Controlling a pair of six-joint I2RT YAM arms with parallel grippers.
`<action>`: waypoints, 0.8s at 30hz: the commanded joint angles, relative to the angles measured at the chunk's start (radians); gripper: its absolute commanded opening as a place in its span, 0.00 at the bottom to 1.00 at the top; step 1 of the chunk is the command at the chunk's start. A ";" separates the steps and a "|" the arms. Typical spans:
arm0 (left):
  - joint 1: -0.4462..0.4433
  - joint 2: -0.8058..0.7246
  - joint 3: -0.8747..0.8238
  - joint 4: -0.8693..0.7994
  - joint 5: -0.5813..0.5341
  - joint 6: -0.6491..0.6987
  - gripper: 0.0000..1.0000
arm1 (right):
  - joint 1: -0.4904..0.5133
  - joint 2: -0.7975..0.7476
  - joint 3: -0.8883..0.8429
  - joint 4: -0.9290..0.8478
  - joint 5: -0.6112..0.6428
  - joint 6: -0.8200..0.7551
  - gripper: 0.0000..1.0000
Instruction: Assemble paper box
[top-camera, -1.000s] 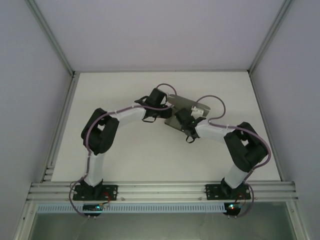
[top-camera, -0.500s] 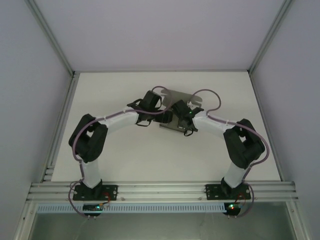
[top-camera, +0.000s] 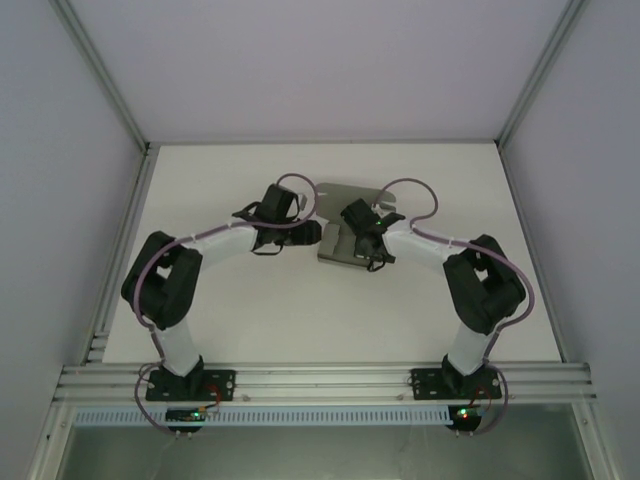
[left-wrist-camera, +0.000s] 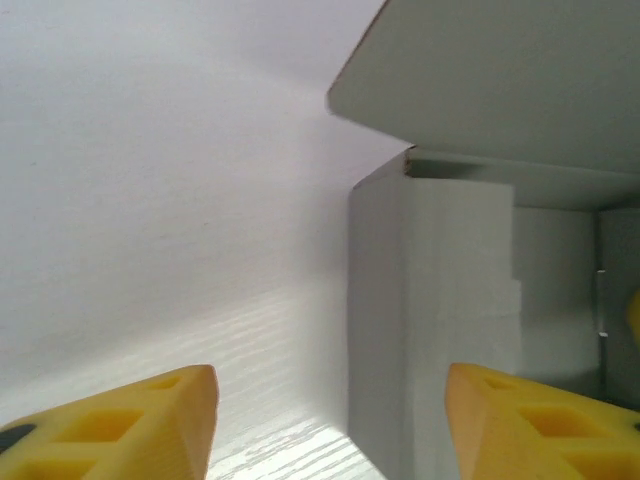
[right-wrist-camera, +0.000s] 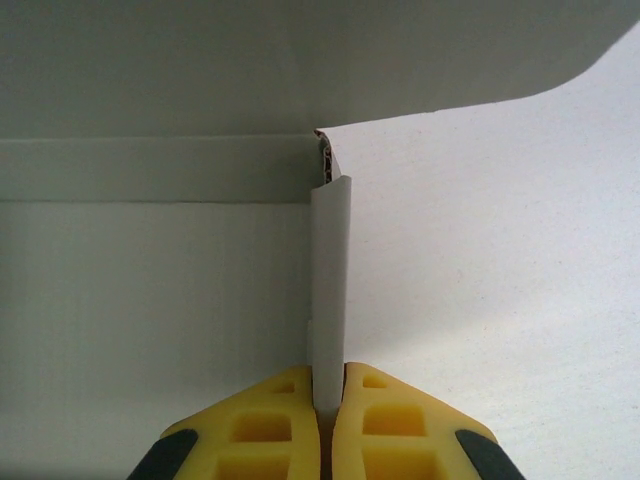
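The paper box (top-camera: 340, 193) is a partly folded grey card piece at the middle of the table. In the right wrist view my right gripper (right-wrist-camera: 330, 402) is shut on the edge of an upright side wall (right-wrist-camera: 330, 280) of the box, with the box floor to its left and a raised flap (right-wrist-camera: 300, 60) above. My left gripper (left-wrist-camera: 330, 430) is open, and its yellow fingers (left-wrist-camera: 140, 425) straddle an outer corner of the box (left-wrist-camera: 430, 330) without touching it. From above, the left gripper (top-camera: 316, 232) sits at the box's left side and the right gripper (top-camera: 352, 230) is over the box.
White table (top-camera: 300, 310) inside white side walls, with an aluminium rail (top-camera: 320, 380) along the near edge holding both arm bases. Purple cables loop over both wrists near the box.
The left arm has drawn back to the left, so its gripper now stands at the box's left side. The right gripper and the box have shifted a little left.
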 joint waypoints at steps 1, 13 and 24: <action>-0.008 0.044 0.042 0.048 0.093 -0.009 0.55 | 0.003 0.014 0.025 -0.031 -0.001 -0.006 0.00; -0.015 0.159 0.056 0.095 0.156 -0.021 0.45 | 0.002 0.026 0.018 -0.023 -0.009 -0.008 0.00; -0.106 0.300 0.242 -0.193 -0.221 0.087 0.23 | 0.002 0.020 0.008 -0.020 0.013 -0.020 0.00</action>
